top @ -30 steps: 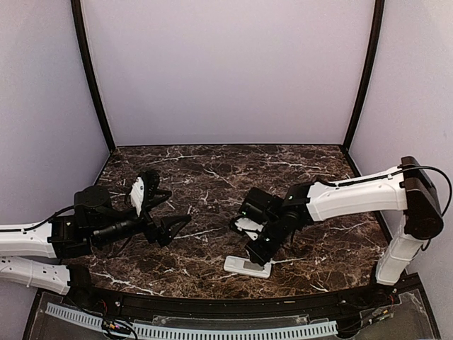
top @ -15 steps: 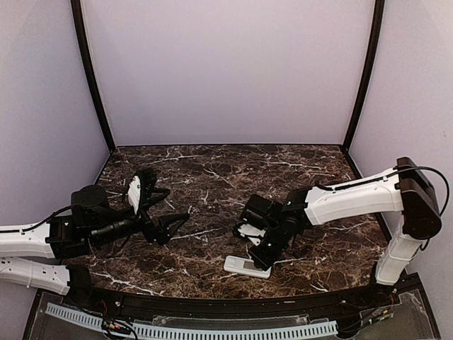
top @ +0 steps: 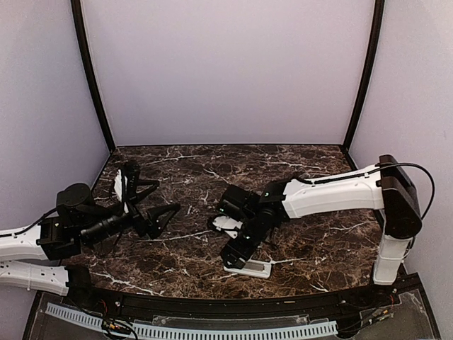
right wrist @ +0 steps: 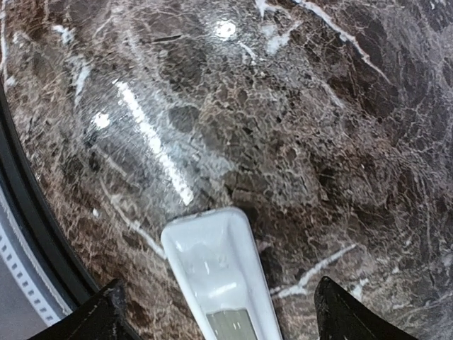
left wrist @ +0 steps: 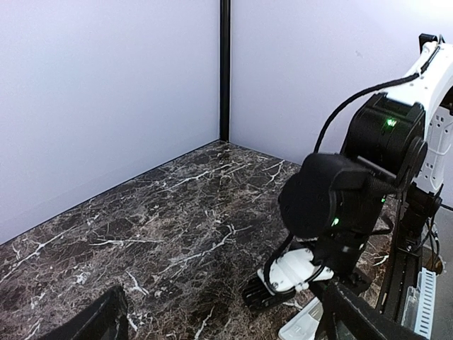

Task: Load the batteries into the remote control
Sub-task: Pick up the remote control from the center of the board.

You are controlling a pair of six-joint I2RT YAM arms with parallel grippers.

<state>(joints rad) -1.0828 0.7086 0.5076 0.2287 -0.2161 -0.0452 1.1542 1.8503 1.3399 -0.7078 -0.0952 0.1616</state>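
Note:
The white remote control [top: 253, 268] lies flat on the marble table near the front edge. A grey window shows on its upper side in the right wrist view, where the remote control [right wrist: 216, 273] points away from the camera. My right gripper [top: 238, 255] hovers over its left end, open, and the right gripper [right wrist: 225, 319] has a fingertip on each side, touching nothing. My left gripper [top: 148, 200] is open and empty at the left, well apart from the remote control [left wrist: 301, 327]. The left gripper [left wrist: 226, 327] faces the right arm. The batteries are out of view.
A black raised rim [top: 212, 301] runs along the table's front edge, close to the remote; the same rim [right wrist: 35, 234] shows in the right wrist view. Lilac walls with black corner posts [top: 95, 92] close in the back and sides.
My right gripper has gone from shut to open and the right arm has swung left over the remote. The left arm has drawn back to the left. The remote has stayed put.

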